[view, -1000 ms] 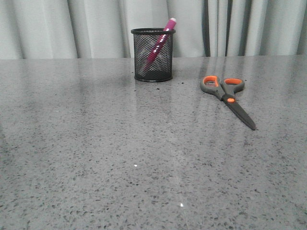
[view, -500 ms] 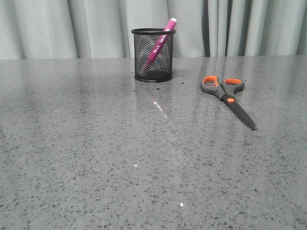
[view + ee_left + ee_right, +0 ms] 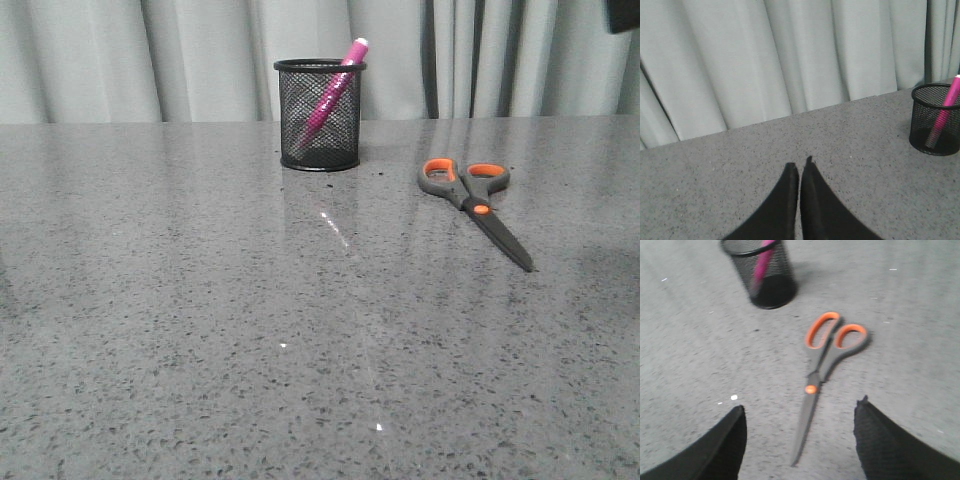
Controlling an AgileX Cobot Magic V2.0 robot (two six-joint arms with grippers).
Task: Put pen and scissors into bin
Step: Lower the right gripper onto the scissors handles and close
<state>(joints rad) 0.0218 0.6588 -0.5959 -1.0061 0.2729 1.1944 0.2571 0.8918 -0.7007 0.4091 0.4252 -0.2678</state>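
The black mesh bin [image 3: 320, 115] stands at the back of the table with the pink pen [image 3: 333, 92] leaning inside it, cap above the rim. The scissors [image 3: 476, 205], grey with orange-lined handles, lie flat to the right of the bin, blades pointing toward the front right. In the right wrist view the scissors [image 3: 823, 370] lie between the spread fingers of my right gripper [image 3: 800, 412], which is open above them; the bin [image 3: 763, 274] and pen [image 3: 761, 262] show beyond. My left gripper [image 3: 800, 166] is shut and empty, with the bin [image 3: 936, 120] and pen [image 3: 942, 119] off to one side.
The table [image 3: 200, 300] is grey speckled stone. A pale curtain [image 3: 150, 60] hangs behind its far edge. A dark part of my right arm [image 3: 624, 15] shows at the upper right corner of the front view.
A dark part of my right arm has come into the upper right corner of the front view, and a shadow has come over the table's right side. Bin, pen and scissors have not moved.
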